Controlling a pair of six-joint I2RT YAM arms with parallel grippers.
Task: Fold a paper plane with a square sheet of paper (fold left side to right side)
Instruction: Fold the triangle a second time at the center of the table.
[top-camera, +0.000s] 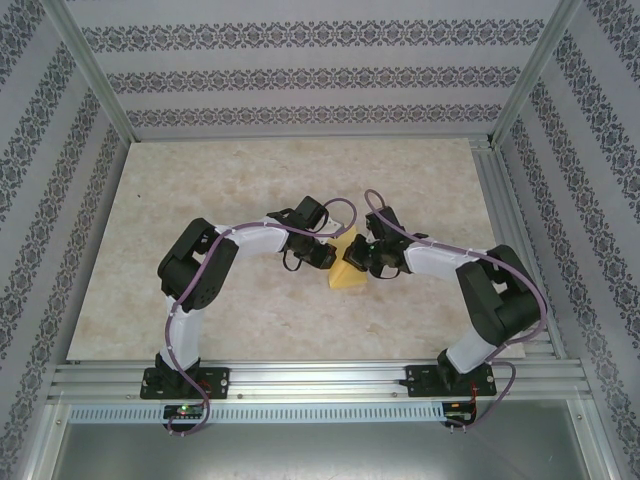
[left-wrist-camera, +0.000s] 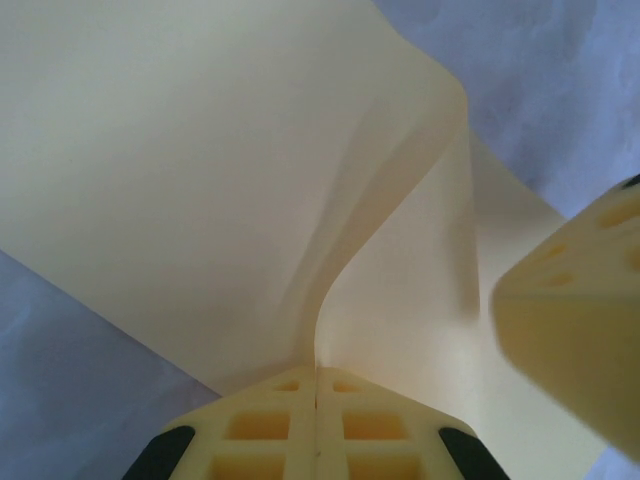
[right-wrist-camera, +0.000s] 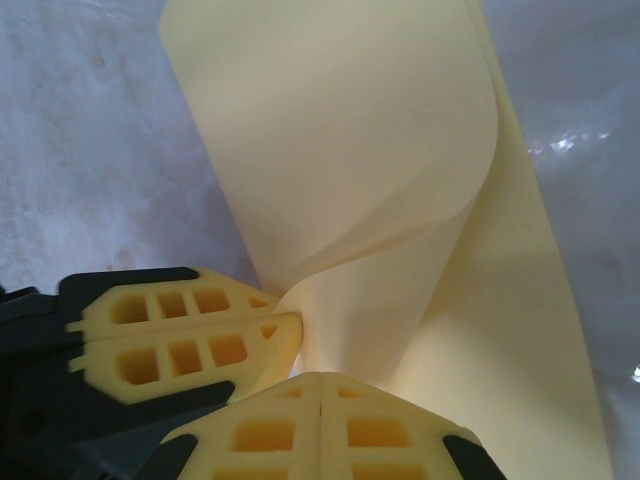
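Closest to us in the left wrist view was the left gripper (left-wrist-camera: 317, 388), its two cream fingers clenched on an edge of the square sheet of paper (left-wrist-camera: 200, 190), which ran straight into the seam between them. From that pinch the yellow sheet bowed up and over itself in a soft, uncreased curl, with a lower layer lying flat on the pale bench (left-wrist-camera: 60, 380).

In the right wrist view we saw the right gripper (right-wrist-camera: 320, 385) with its fingers pressed tight together and their tips at the edge of the lower layer. We could not tell whether any paper was caught between them. The left gripper's tip sat just beside it on the left, nipping the point where the curl began.

From above, we saw both grippers meeting over the sheet. It lay about midway between the bench's left and right edges, somewhat nearer the near edge than the far one, and well away from every corner
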